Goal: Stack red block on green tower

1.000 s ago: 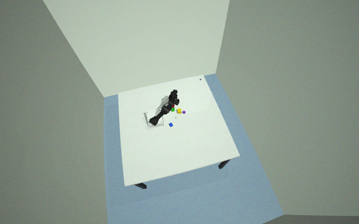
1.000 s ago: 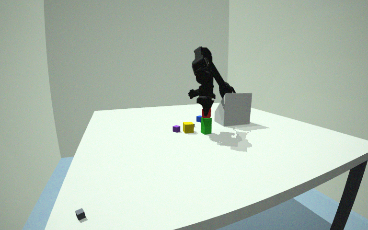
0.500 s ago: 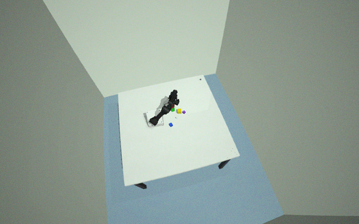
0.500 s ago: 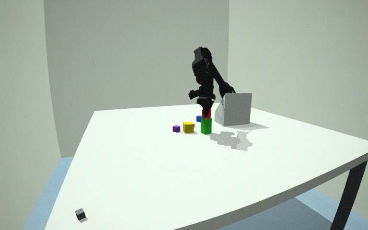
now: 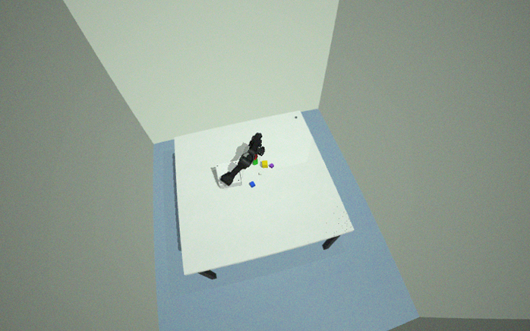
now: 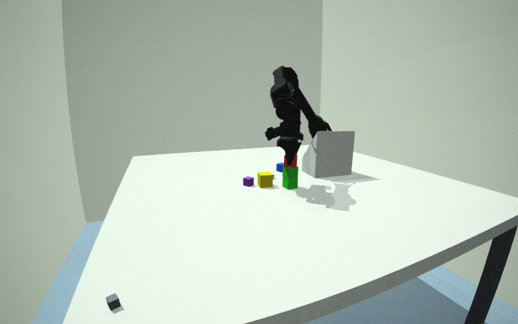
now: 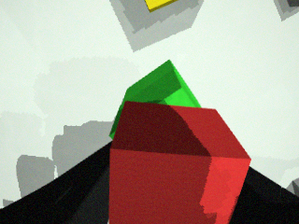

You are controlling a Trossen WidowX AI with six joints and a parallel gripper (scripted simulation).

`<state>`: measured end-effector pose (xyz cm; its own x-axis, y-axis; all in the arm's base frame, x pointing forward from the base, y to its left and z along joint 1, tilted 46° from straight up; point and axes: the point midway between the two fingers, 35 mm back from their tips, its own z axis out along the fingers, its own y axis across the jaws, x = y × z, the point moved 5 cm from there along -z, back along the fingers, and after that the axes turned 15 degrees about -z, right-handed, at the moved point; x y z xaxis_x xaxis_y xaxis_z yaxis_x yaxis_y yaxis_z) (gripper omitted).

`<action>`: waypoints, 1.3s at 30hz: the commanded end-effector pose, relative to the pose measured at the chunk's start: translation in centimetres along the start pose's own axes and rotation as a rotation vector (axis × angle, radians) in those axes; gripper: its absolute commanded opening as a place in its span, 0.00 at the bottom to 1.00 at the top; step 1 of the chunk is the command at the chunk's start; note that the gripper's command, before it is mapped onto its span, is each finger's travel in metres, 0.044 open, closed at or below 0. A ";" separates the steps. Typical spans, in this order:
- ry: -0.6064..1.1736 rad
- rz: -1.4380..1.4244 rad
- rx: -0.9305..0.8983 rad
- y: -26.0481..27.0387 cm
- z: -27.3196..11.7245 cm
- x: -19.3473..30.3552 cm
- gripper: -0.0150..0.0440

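Observation:
My gripper (image 6: pixel 291 162) (image 7: pixel 166 153) points down and is shut on the red block (image 5: pixel 256 156) (image 6: pixel 295 162) (image 7: pixel 159 187), with one finger on each side of it in the wrist view. The green tower (image 5: pixel 254 162) (image 6: pixel 290 180) (image 7: pixel 184 96) stands upright directly below. In the exterior view the red block's bottom meets the tower's top with no visible gap, and the two look roughly lined up. In the wrist view the red block hides most of the tower's top, so exact contact cannot be told.
A yellow block (image 5: pixel 264 164) (image 6: pixel 264 179) stands beside the tower, with a small purple block (image 5: pixel 271 166) (image 6: pixel 248 181) beyond it. A blue block (image 5: pixel 252 184) (image 6: pixel 280 167) lies nearer the arm's base. A grey box (image 6: pixel 335 154) stands by the base. A small dark cube (image 5: pixel 295 117) (image 6: pixel 113 302) lies near a table corner.

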<state>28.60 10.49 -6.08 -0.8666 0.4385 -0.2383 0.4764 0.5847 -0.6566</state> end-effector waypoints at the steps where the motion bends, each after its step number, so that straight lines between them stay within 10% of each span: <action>1: -0.002 -0.007 0.003 0.0 0.1 0.0 0.25; 6: -0.002 -0.007 0.003 0.0 -0.4 0.0 0.25; 23: 0.000 -0.001 0.001 0.0 0.0 0.0 1.00; 39: 0.000 -0.001 0.001 0.0 0.0 0.0 1.00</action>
<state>28.61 10.53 -6.04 -0.8675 0.4371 -0.2375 0.4747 0.5849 -0.6577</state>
